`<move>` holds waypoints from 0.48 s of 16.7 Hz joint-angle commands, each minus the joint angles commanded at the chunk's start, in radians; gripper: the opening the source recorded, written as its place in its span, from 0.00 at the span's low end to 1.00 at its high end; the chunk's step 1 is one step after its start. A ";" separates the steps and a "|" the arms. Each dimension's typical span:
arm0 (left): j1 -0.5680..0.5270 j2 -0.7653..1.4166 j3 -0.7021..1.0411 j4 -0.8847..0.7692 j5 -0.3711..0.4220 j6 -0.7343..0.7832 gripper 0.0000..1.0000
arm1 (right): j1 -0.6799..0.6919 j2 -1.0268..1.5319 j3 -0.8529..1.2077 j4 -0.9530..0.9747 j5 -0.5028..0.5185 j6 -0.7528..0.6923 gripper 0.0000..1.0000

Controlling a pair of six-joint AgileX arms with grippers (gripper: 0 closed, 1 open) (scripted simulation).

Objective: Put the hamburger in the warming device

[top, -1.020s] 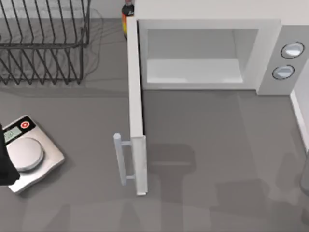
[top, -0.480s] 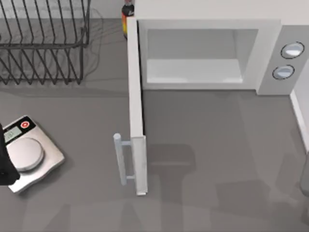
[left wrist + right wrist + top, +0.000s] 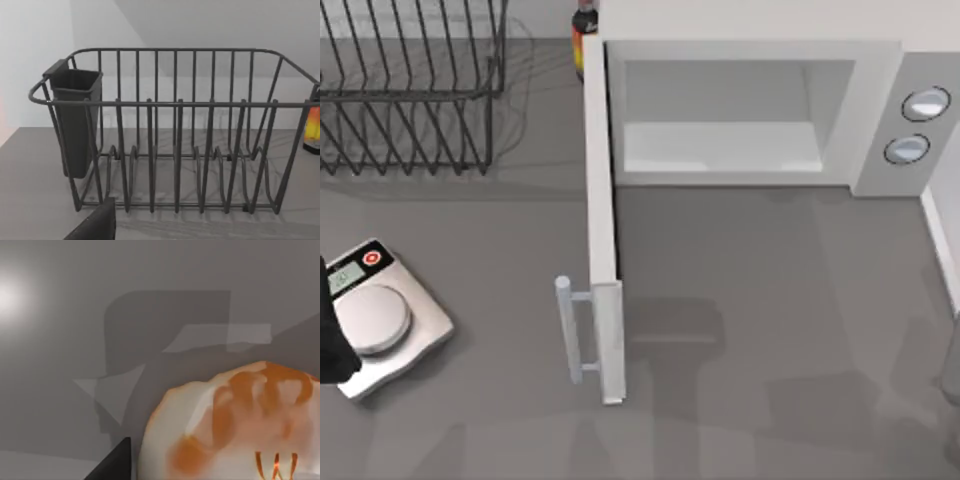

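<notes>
The hamburger, a pale bun streaked with orange, looms close in the right wrist view above the grey tabletop. My right gripper is shut on it, one dark finger against its side. My right arm sits at the table's right edge. The warming device is a white microwave at the back right. Its door is swung wide open toward the front, bar handle facing left, and the cavity is bare. My left arm is parked at the left edge.
A silver kitchen scale lies at the left beside my left arm. A dark wire dish rack with a cutlery cup stands at the back left. A bottle stands behind the door hinge. Two grey knobs face front.
</notes>
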 joint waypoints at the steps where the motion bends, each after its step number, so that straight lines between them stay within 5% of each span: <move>1: 0.000 0.000 0.000 0.000 0.000 0.000 1.00 | 0.000 0.000 0.000 0.000 0.000 0.000 0.00; 8: 0.000 0.000 0.000 0.000 0.000 0.000 1.00 | 0.000 -0.073 0.064 -0.126 -0.005 0.015 0.00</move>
